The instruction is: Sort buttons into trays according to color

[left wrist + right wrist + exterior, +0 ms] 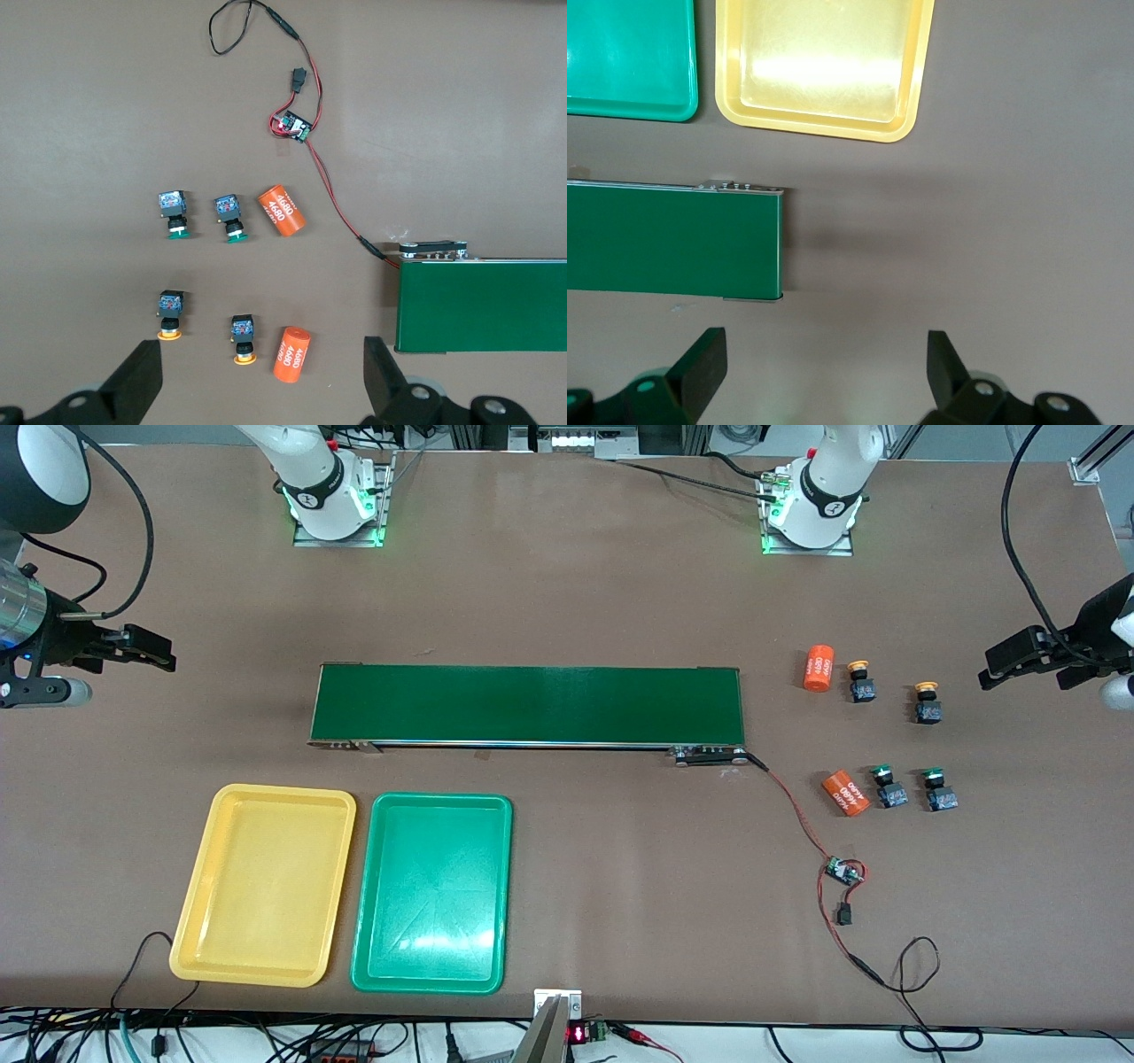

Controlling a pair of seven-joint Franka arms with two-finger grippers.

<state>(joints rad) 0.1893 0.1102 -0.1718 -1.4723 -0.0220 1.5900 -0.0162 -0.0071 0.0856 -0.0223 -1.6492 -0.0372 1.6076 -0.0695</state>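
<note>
Beneath the left pincer (261, 376), jaws wide, four buttons (235, 215), right pincer (824, 376) wide.

Bright light shines from above me; it glares white on the green tray (431, 893). Shadows are soft.

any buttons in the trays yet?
No: the yellow tray and green tray hold nothing, and all four buttons sit on the table at the left arm's end, beside the orange cylinders.
</note>
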